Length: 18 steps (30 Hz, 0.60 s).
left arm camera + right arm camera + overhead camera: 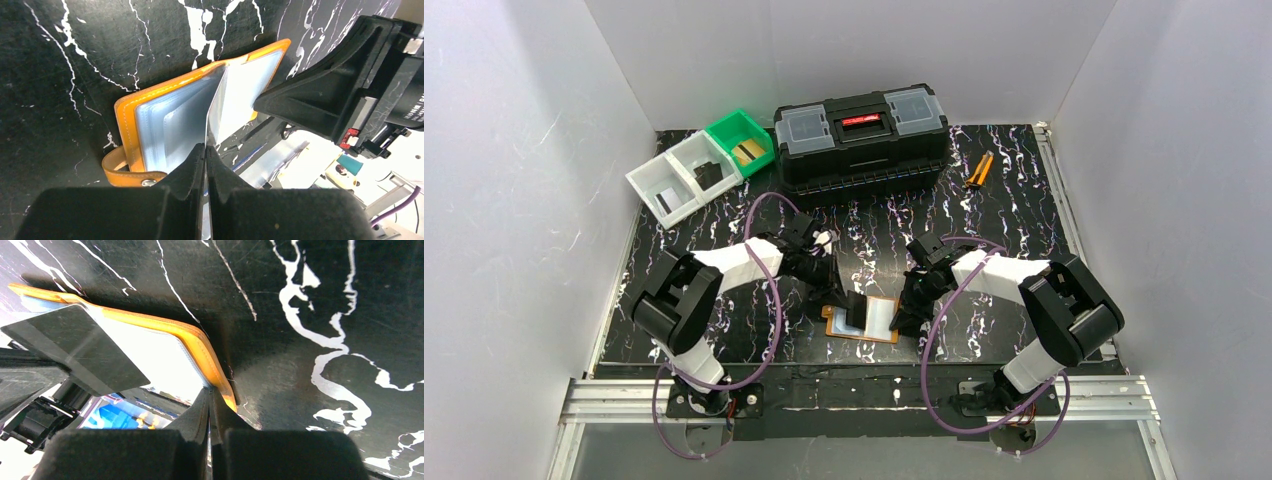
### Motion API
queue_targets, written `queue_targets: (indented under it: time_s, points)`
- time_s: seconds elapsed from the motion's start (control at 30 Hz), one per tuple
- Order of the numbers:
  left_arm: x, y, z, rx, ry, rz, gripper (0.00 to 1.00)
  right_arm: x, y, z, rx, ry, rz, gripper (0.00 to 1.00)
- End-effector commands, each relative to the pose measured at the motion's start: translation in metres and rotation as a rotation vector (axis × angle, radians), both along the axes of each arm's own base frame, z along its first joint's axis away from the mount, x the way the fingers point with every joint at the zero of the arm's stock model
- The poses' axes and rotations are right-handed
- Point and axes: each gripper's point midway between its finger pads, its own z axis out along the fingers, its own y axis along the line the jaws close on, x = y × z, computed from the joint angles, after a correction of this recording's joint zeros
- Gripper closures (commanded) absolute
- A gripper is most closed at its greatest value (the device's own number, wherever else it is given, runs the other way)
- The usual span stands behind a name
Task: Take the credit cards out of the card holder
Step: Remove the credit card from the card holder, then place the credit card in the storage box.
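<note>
Surface (1004, 210): black with white veining.
Card holder (124, 125): orange, lying open and flat near the middle of the surface's near edge, between the two arms; its strap with a snap sticks out on one side.
Clear sleeve (216, 110): one plastic page lifted upright from the open holder, while the other pages lie flat.
Left tool (205, 147): fingers pressed together, pinching the upper edge of the upright sleeve.
Right tool (210, 392): fingers pressed together, tips down at the orange rim of the holder's right side; whether anything sits between them cannot be told.
Credit cards: a tan one (746, 152) lies in the green bin (728, 132); dark ones appear to lie in the white bins (646, 184) beside it.
Bins: at the far left corner.
Toolbox (861, 135): black, closed, at the middle of the far edge.
Pliers (977, 170): orange-handled, near the far right corner.
</note>
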Motion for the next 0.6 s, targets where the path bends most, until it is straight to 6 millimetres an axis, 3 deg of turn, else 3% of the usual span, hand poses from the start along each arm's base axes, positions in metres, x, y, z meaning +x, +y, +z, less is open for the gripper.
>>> queue_targets:
  time_s: [0.0,0.1,0.17,0.4,0.57]
  points:
    - [-0.002,0.010,0.013,0.000,-0.020,0.001,1.00,0.012,-0.022,-0.023,-0.141,-0.081,-0.014,0.99]
    - [0.001,0.012,0.020,-0.021,-0.026,0.009,1.00,0.019,-0.016,-0.010,-0.112,-0.113,-0.010,0.99]
    - [0.002,0.012,0.023,-0.036,-0.023,0.009,1.00,0.025,-0.010,0.002,-0.084,-0.140,-0.007,0.92]
    - [0.007,0.010,0.034,-0.118,-0.005,0.038,1.00,0.049,0.016,0.064,0.067,-0.283,0.009,0.59]
    - [0.015,0.005,0.055,-0.209,-0.007,0.069,1.00,0.055,0.034,0.091,0.199,-0.352,0.033,0.35]
